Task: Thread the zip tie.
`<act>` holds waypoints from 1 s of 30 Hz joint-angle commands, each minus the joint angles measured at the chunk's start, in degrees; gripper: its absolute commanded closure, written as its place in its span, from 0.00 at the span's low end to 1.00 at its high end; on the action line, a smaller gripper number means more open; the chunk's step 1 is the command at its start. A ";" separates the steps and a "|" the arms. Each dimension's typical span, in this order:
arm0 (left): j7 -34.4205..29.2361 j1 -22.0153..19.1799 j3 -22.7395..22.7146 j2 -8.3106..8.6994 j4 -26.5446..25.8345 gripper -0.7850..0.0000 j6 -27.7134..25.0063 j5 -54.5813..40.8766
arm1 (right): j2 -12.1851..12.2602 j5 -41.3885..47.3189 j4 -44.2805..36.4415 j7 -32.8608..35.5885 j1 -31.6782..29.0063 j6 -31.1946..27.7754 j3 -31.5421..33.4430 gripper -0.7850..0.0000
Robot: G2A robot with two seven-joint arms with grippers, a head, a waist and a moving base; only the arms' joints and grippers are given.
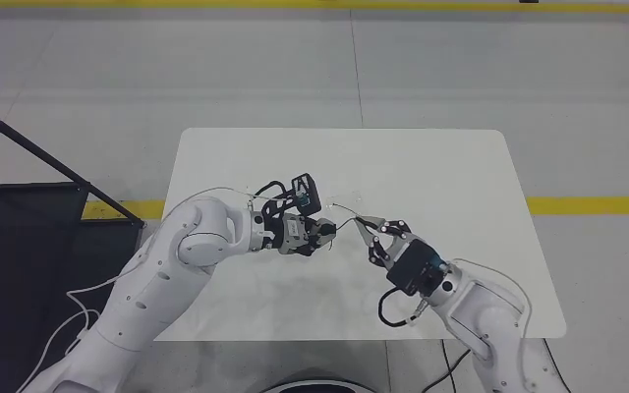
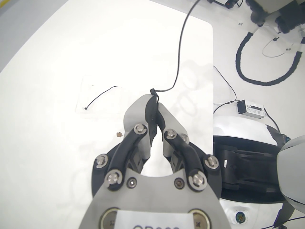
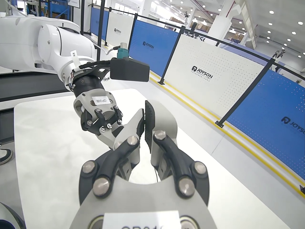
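Above the counter (image 1: 442, 177), the left end effector (image 2: 156, 106) pinches the zip tie (image 2: 181, 36) beside its head and the right end effector (image 3: 145, 113) pinches its tail, seemingly for threading.

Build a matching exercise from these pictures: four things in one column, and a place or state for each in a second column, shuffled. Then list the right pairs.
Things
1. left gripper
2. right gripper
3. spare zip tie
4. brown speck

Places or states
A. thin and black, lying loose on the white table, touching no gripper
B. shut on the held zip tie just behind its head
C. a tiny spot on the table
D. shut farther along the same tie, facing the other arm

Pairs: 1-B, 2-D, 3-A, 4-C
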 commanded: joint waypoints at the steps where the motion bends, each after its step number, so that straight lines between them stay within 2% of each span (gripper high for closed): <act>1: 0.06 -0.02 0.08 0.03 0.02 1.00 -0.07 -0.11 | -0.03 -0.31 0.00 0.21 0.13 0.64 -0.14 1.00; 11: 0.02 -0.15 0.46 0.25 -0.11 1.00 -0.32 -0.06 | -0.40 -2.67 -0.63 1.33 -0.19 6.86 -1.67 1.00; 30: 0.86 -0.43 0.70 0.52 0.10 1.00 1.10 -0.66 | -0.34 -3.28 -0.94 1.10 -0.30 6.28 -1.53 1.00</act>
